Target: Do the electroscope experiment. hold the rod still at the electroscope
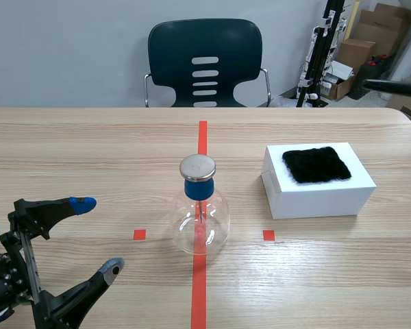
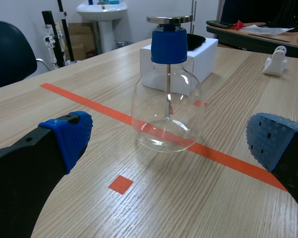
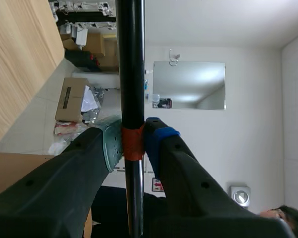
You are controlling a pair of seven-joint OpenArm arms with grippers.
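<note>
Your table (image 1: 89,151): pale wood, beneath the left gripper (image 1: 98,234), fingers spread wide, holding nothing; white box (image 1: 322,195), black fur patch (image 1: 316,164) on top, farther ahead of those fingers; electroscope (image 1: 200,212), glass flask, blue stopper, metal disc, upright just ahead of them; rod (image 3: 130,59), black, orange band, clamped between the pads of your right gripper (image 3: 134,141), well apart from the flask.
</note>
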